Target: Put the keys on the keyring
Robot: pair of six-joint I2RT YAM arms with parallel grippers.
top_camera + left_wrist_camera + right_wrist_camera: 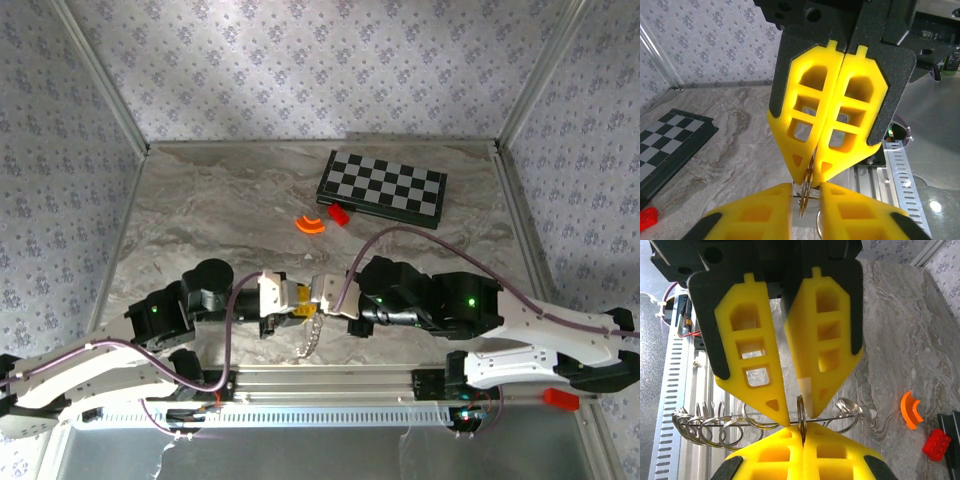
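Observation:
The keyring stands edge-on, and my right gripper is shut on its lower rim. My left gripper faces it from the other side, its two yellow fingers a little apart with the keyring between their tips. In the left wrist view the keyring hangs from the shut right gripper into the gap of the left gripper, touching neither pad. A thin wire runs across at the fingertips. A chain of silvery rings trails off to one side. The keys are hidden.
The two grippers meet high over the near middle of the table, with the chain dangling below them. A folded chessboard, a red block and an orange arc piece lie further back. A slotted metal rail runs along the near edge.

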